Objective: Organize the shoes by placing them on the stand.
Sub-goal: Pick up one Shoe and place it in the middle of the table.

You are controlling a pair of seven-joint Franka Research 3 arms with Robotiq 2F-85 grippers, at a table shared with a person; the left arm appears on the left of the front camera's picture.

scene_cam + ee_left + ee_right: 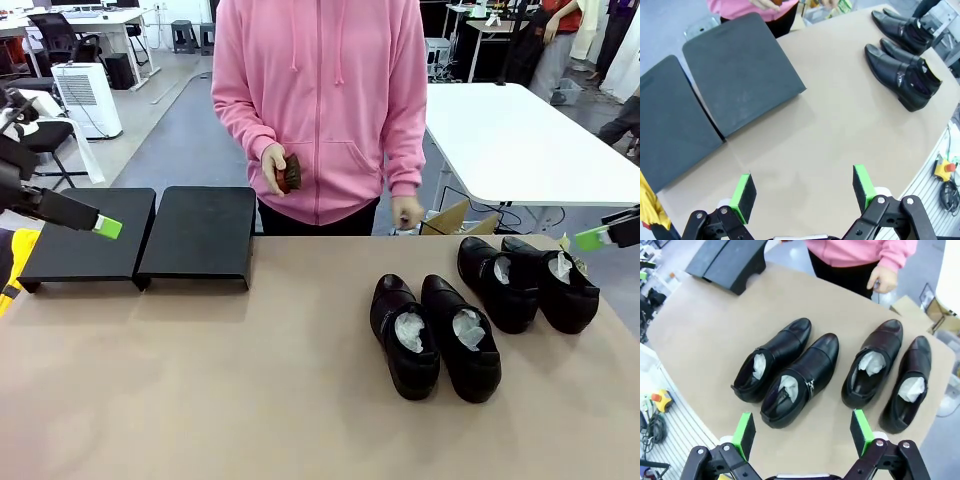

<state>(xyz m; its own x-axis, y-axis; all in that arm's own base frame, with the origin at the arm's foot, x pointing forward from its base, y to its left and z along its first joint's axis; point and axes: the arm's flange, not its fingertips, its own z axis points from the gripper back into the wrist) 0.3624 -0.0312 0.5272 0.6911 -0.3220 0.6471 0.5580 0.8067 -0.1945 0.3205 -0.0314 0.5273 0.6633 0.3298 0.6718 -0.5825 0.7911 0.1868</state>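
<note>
You have four glossy black shoes (pixel 440 300), white paper stuffed inside, standing in two pairs on the right half of the table (pixel 250 380), toes pointing far. The stand (pixel 200 232) is two matte-black platforms side by side at far left, well apart from the shoes. Left gripper (pixel 802 187): fingers wide apart, holding nothing, near the stand. Right gripper (pixel 802 429): fingers wide apart, empty, by the right pair.

Left gripper (pixel 802 187) and right gripper (pixel 802 427), fingers (pixel 745 195) wide apart.

Right gripper (pixel 590 238) cut by frame edge, brown object (pixel 291 173) (half hidden in a hand (pixel 272 163)) unidentifiable
</note>
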